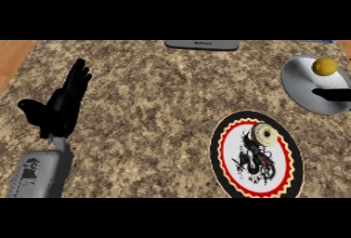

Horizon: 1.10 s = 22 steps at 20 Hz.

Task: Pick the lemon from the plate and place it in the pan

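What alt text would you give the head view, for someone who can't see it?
A yellow lemon sits in a grey pan at the right of a speckled stone counter. Nearer, a doughnut lies on a black-rimmed white plate; the left hand rests open at the left.

1. My left hand (65, 100) is black, and my forearm is grey.
2. The small round lemon (325, 66) is yellow.
3. The round metal pan (296, 79) is plain silver-grey.
4. The round plate (215, 153) has a black rim, a red-and-yellow scalloped band and a white middle with a black-and-red figure.
5. The stone counter top (158, 107) is speckled brown and beige.
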{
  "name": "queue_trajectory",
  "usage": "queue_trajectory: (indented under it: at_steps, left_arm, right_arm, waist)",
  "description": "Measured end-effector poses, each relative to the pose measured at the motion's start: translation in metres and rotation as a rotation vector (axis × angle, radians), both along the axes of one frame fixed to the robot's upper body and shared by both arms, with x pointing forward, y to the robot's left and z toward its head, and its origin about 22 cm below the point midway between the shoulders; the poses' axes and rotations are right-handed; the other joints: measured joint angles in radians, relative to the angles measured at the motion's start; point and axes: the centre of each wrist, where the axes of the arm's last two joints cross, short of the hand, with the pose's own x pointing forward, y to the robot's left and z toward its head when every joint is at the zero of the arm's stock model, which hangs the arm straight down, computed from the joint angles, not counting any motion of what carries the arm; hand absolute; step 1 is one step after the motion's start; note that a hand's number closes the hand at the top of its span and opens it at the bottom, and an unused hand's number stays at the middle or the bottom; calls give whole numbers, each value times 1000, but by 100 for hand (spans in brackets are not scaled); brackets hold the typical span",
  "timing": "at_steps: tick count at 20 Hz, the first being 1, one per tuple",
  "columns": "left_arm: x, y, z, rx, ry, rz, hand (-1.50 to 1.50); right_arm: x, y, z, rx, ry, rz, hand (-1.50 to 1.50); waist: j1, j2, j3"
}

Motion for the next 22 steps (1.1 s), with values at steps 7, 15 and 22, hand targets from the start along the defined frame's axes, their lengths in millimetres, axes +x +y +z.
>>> queue_trajectory:
  at_steps: [7,15,22]
  left_arm:
    - [-4,3,-5,7,15,29,0]
    - [-9,17,-17,9,40,80,0]
    - [-14,27,-19,14,62,115,0]
  right_arm:
    - [-8,-8,-4,97,-249,-22,-150]
    - [-39,-26,-30,278,-375,113,-150]
    - [-70,-35,-45,318,-404,191,-150]
  waist:
    - [-26,-15,-3]
    - [-76,-37,-9]
    - [-115,-55,-14]
